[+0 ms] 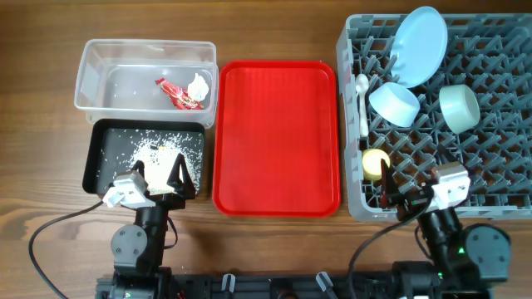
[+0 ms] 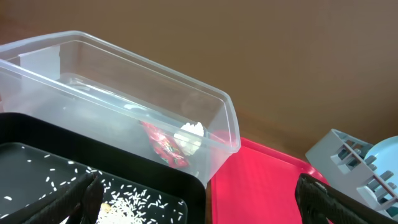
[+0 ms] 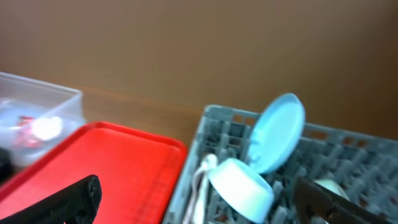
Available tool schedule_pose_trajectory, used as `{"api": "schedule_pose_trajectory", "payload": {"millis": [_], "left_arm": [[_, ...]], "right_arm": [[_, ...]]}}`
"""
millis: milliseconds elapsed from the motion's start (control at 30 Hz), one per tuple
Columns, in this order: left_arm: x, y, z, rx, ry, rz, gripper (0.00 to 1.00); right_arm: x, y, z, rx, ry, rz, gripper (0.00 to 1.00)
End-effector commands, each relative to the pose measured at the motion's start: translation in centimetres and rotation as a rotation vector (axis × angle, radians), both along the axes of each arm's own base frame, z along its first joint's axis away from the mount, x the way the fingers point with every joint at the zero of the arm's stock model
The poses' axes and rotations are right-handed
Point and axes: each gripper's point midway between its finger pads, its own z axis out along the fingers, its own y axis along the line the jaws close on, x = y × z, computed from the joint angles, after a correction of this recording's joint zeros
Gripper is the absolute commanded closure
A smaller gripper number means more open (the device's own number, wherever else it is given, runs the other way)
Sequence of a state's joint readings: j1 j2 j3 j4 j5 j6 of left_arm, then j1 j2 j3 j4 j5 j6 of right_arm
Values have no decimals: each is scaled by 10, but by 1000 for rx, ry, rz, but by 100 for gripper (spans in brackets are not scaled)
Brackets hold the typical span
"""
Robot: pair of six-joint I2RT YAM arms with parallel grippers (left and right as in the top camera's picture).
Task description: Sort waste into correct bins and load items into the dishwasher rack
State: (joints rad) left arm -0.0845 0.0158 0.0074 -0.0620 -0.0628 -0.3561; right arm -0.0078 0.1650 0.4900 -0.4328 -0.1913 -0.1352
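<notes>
Holding left claw [image 1: 158, 173] and right claw [image 1: 407, 184] spread apart, I am seeing a shiny red wrapper [image 1: 179, 95] lying in the clear rectangular tub [image 1: 116, 79].

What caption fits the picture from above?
Plate, blue bowl, green bowl and cup in the rack; wrapper and napkin in the tub; rice in the black tray; left claw and right claw open.

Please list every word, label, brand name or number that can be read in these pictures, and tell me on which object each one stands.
No text can be read in any of the three views.
Red wrapper inside the clear tub: any print on it is too small and blurred to read.
Grey rack, black tray and red tray: no lettering, number or sign visible.
</notes>
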Motion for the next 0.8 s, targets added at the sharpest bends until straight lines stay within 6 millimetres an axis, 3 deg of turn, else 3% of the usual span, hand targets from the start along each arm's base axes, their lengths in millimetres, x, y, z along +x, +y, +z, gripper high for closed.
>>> {"api": "schedule_pose_trajectory", "payload": {"millis": [0,500,767], "left_arm": [[0,4,-1,13,4,21,0],[0,4,-1,13,4,21,0],[0,4,-1,13,4,21,0]], "right_arm": [[5,-7,-24,12,-38,-30,0],[30,-22,-64,48,-211,-85,0],[30,-22,-64,44,-209,-84,0]]}}
